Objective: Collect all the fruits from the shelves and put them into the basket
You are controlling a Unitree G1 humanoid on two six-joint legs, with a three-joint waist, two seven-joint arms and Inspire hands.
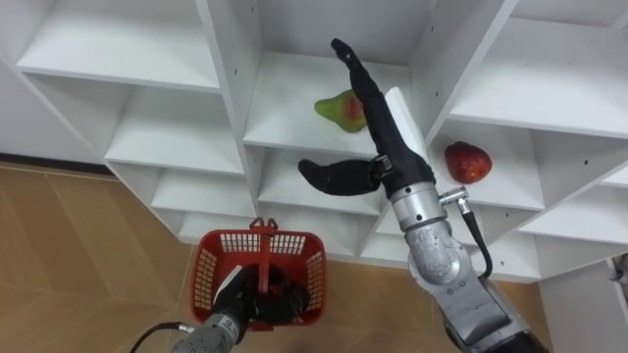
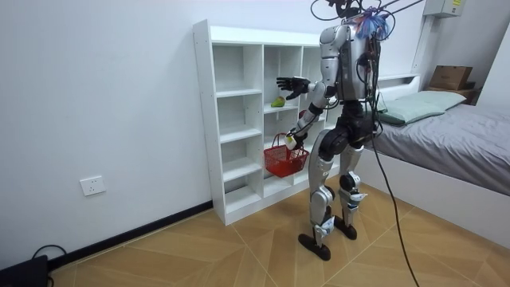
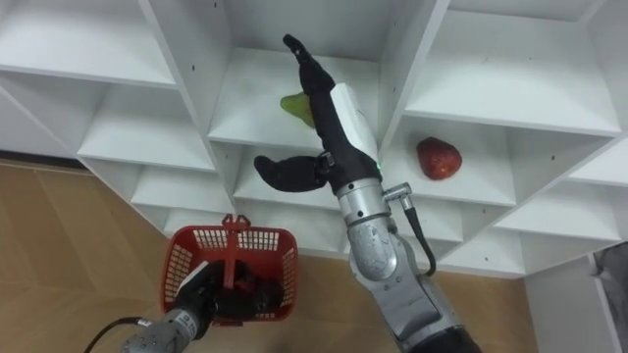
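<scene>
The robot stands at the closet [image 2: 237, 93], reaching for the green fruit [image 1: 339, 110] on the upper shelf. The right hand [image 1: 385, 137] is spread wide, fingers straight, thumb out to the left, holding nothing. Its fingers lie across the fruit's right side; whether they touch it I cannot tell. A red fruit [image 1: 468, 162] sits in the cell to the right. The left hand [image 1: 238, 297] is curled round the handle of the basket [image 1: 208, 275], low and near. The fingers should pass behind the fruit before closing, thumb coming round from the near left, basket kept level below.
</scene>
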